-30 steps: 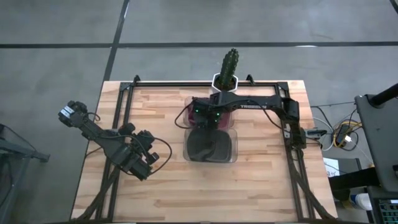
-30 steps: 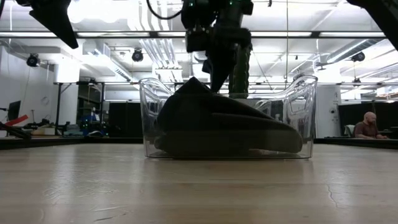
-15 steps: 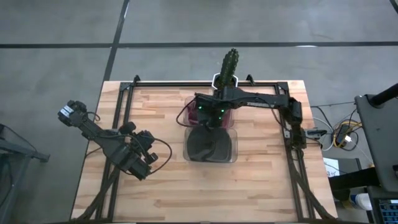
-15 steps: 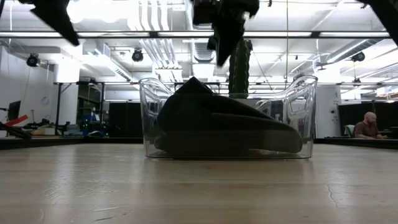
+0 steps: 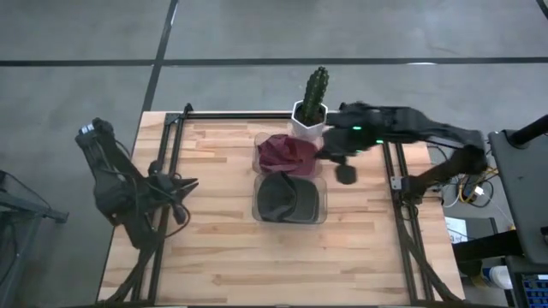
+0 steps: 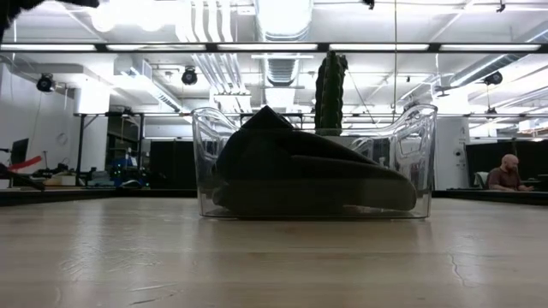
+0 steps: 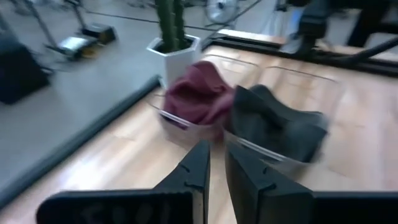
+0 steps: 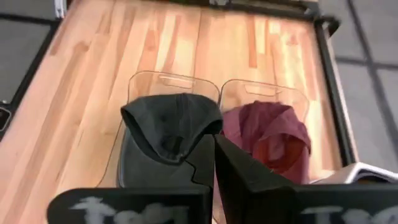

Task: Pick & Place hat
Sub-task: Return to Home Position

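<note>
A black hat [image 5: 288, 198] lies in the near clear bin [image 5: 257, 210]; it also shows in the low view [image 6: 308, 175], crown up, resting on the bin's floor. A maroon hat [image 5: 287, 152] lies in the far clear bin [image 5: 259, 141]. My right gripper [image 5: 342, 167] is shut and empty, raised to the right of the bins; its wrist view shows its fingers [image 8: 233, 171] together above both hats. My left gripper [image 5: 188, 183] is slightly open and empty near the table's left side, pointing toward the bins [image 7: 216, 168].
A potted cactus [image 5: 312, 98] in a white pot stands at the far edge, just behind the maroon hat's bin. A black rail frame [image 5: 171, 137] runs along the table's left, far and right sides. Bare wood lies in front of the bins [image 5: 282, 265].
My right gripper has risen off the black hat's crown, then swung away toward the table's right edge. The black hat stays in the near bin, unchanged. The maroon hat, hidden under the arm before, now shows. My left gripper has risen and turned near the left edge.
</note>
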Controlling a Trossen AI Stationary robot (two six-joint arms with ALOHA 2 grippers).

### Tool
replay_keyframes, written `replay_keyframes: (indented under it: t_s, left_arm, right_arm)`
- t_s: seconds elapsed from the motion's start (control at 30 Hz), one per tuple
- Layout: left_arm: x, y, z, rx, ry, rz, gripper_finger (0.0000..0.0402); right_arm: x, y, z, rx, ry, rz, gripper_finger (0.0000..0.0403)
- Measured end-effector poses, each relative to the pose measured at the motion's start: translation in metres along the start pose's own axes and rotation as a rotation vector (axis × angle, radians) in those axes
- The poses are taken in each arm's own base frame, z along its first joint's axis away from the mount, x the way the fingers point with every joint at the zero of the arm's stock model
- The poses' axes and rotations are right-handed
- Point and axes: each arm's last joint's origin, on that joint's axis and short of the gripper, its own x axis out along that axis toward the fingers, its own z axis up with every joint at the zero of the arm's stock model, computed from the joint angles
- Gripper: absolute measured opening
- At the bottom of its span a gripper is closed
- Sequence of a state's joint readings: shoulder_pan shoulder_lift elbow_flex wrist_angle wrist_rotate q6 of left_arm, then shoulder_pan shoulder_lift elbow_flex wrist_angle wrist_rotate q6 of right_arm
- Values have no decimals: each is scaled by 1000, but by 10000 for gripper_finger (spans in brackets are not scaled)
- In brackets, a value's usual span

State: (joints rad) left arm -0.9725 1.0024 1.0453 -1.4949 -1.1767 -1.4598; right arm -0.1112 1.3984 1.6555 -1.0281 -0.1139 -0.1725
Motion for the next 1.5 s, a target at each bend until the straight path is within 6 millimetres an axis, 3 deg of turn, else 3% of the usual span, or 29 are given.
replay_keyframes:
  t_s: [0.17, 0.3, 0.47, 0.67, 0.77, 0.9, 1.0, 1.13, 1.3, 1.5]
  left_arm:
    - [3, 7, -23, -90, -2, -86, 44]
    - [12, -2, -42, -210, -9, -133, 44]
    - [25, -32, -58, -283, -36, -261, 44]
    - [61, -56, -50, -226, -125, -554, 44]
    - [86, -45, -44, -168, -171, -608, 44]
    - [106, -9, -36, -173, -116, -496, 44]
    - [100, 20, -28, -215, -132, -440, 44]
    - [77, 47, -22, -211, -229, -457, 44]
    - [66, 57, -32, -189, -305, -534, 44]
    - [85, 50, -62, -197, -259, -560, 44]
  right_arm:
    - [-41, 13, -46, 48, -82, -11, 8]
    - [-59, 21, -82, 205, -143, -6, 8]
    - [-65, 29, -122, 327, -220, 3, 9]
    - [-56, 35, -150, 307, -386, 84, 9]
    - [-49, 40, -158, 247, -429, 205, 9]
    - [-43, 44, -170, 233, -435, 305, 9]
    - [-41, 44, -176, 247, -438, 311, 9]
    - [-43, 46, -182, 213, -469, 305, 9]
    - [-49, 48, -190, 97, -556, 285, 9]
    - [-47, 50, -205, 10, -627, 261, 9]
